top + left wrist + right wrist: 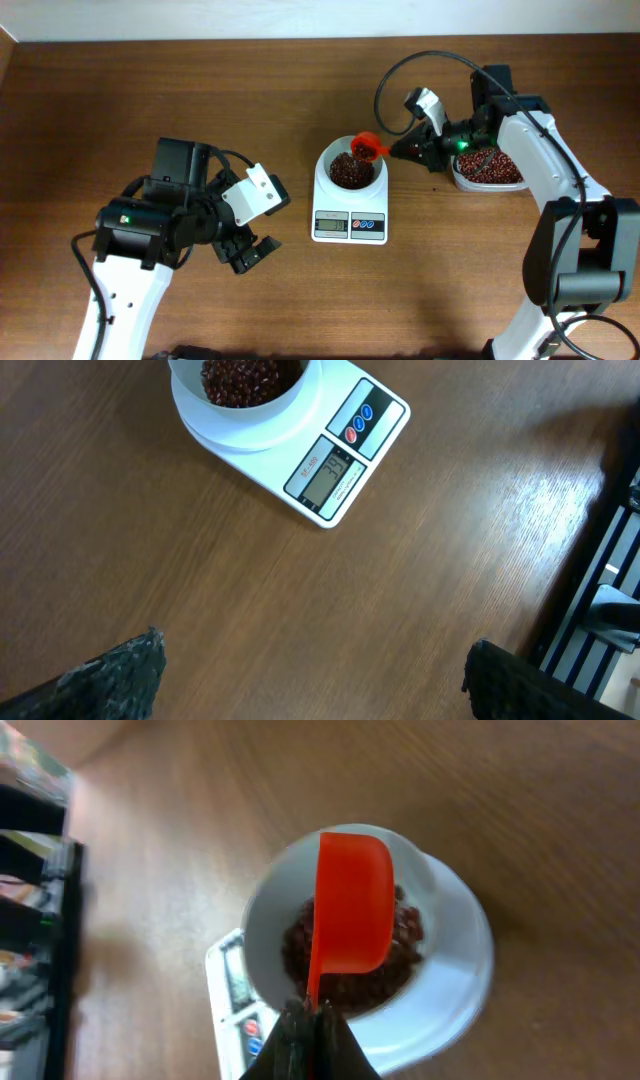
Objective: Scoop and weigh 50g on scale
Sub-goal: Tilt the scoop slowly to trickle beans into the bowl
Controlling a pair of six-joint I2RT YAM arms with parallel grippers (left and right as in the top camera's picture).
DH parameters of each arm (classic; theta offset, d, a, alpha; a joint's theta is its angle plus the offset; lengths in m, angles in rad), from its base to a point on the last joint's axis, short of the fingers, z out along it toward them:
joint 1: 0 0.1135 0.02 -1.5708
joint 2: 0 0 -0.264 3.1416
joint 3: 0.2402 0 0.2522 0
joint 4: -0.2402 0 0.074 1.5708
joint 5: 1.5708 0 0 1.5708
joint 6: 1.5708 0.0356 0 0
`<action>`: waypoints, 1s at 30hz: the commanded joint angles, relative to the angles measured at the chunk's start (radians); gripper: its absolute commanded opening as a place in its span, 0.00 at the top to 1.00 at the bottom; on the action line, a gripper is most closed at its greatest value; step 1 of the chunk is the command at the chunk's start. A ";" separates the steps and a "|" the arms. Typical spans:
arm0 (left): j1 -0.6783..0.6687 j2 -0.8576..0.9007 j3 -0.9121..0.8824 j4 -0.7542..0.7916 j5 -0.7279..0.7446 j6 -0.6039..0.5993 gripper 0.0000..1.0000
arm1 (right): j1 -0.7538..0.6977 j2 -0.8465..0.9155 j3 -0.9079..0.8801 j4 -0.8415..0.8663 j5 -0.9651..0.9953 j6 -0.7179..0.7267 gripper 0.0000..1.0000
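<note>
Screen: you can see dark digits on the grey screen point(333, 470) of the scale point(380, 430), maybe a 3 and then a 9, but you can't be sure.
Red print: a tiny red line point(311, 460) sits at the screen's far left corner, too small to read.
Buttons: the red and blue buttons point(360, 422) have small white marks you can't read.
Other views: nothing readable.

Table point(200, 90): brown wood-grain top.
Scale point(349, 226): white, flat on the table near its middle.
Tub point(480, 186): right of the scale, apart from it, holding beans point(495, 168).
</note>
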 commanded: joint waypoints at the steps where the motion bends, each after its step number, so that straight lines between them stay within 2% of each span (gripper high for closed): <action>1: -0.003 -0.003 -0.005 -0.001 0.004 -0.012 0.01 | 0.006 -0.008 0.000 0.006 -0.048 -0.047 0.96; 3: -0.003 -0.003 -0.005 -0.001 0.004 -0.012 0.01 | 0.006 -0.010 0.001 0.006 0.049 -0.005 0.96; 5: -0.003 -0.003 -0.005 -0.001 0.004 -0.012 0.01 | 0.006 -0.016 0.001 0.006 -0.110 -0.008 0.96; 6: -0.003 -0.003 -0.005 -0.001 0.004 -0.012 0.01 | 0.006 -0.016 0.001 0.018 -0.130 -0.031 0.96; 9: -0.003 -0.003 -0.005 -0.001 0.004 -0.012 0.01 | 0.006 -0.016 0.001 0.036 0.030 -0.009 0.96; 11: -0.003 -0.003 -0.005 -0.001 0.004 -0.012 0.01 | 0.006 -0.022 0.001 0.031 -0.100 0.017 0.96; 12: -0.003 -0.003 -0.005 -0.001 0.004 -0.012 0.01 | 0.006 -0.021 0.001 0.032 -0.174 -0.024 0.96; 13: -0.003 -0.003 -0.005 -0.001 0.004 -0.012 0.01 | 0.006 -0.018 0.000 0.037 -0.158 -0.048 0.96; 15: -0.003 -0.003 -0.005 -0.001 0.004 -0.012 0.01 | 0.008 -0.016 0.000 0.040 0.028 -0.020 0.96; 16: -0.003 -0.003 -0.005 -0.001 0.004 -0.012 0.01 | 0.008 -0.022 0.002 0.037 -0.003 0.052 0.96; 17: -0.003 -0.003 -0.005 -0.001 0.004 -0.012 0.01 | 0.007 -0.024 0.002 0.037 -0.109 0.061 0.96; 18: -0.003 -0.003 -0.005 -0.001 0.004 -0.012 0.01 | 0.007 -0.023 0.001 0.039 -0.199 0.038 0.96; 19: -0.003 -0.003 -0.005 -0.001 0.004 -0.012 0.01 | 0.009 -0.019 0.001 0.042 -0.197 -0.006 0.96; 21: -0.003 -0.003 -0.005 -0.001 0.004 -0.012 0.01 | 0.014 -0.015 0.001 0.041 -0.029 -0.013 0.96; 23: -0.003 -0.003 -0.005 -0.001 0.004 -0.012 0.01 | 0.018 -0.023 0.001 0.038 -0.052 0.050 0.96; 25: -0.003 -0.003 -0.005 -0.001 0.004 -0.012 0.01 | 0.019 -0.019 0.001 0.047 -0.101 0.014 0.96; 27: -0.003 -0.003 -0.005 -0.001 0.004 -0.012 0.01 | 0.019 -0.016 0.001 0.042 0.051 0.033 0.96; 28: -0.003 -0.003 -0.005 -0.001 0.004 -0.012 0.01 | 0.019 -0.018 0.001 0.039 0.047 0.066 0.96; 30: -0.003 -0.003 -0.005 -0.001 0.004 -0.012 0.01 | 0.018 -0.026 0.001 0.039 -0.128 0.074 0.96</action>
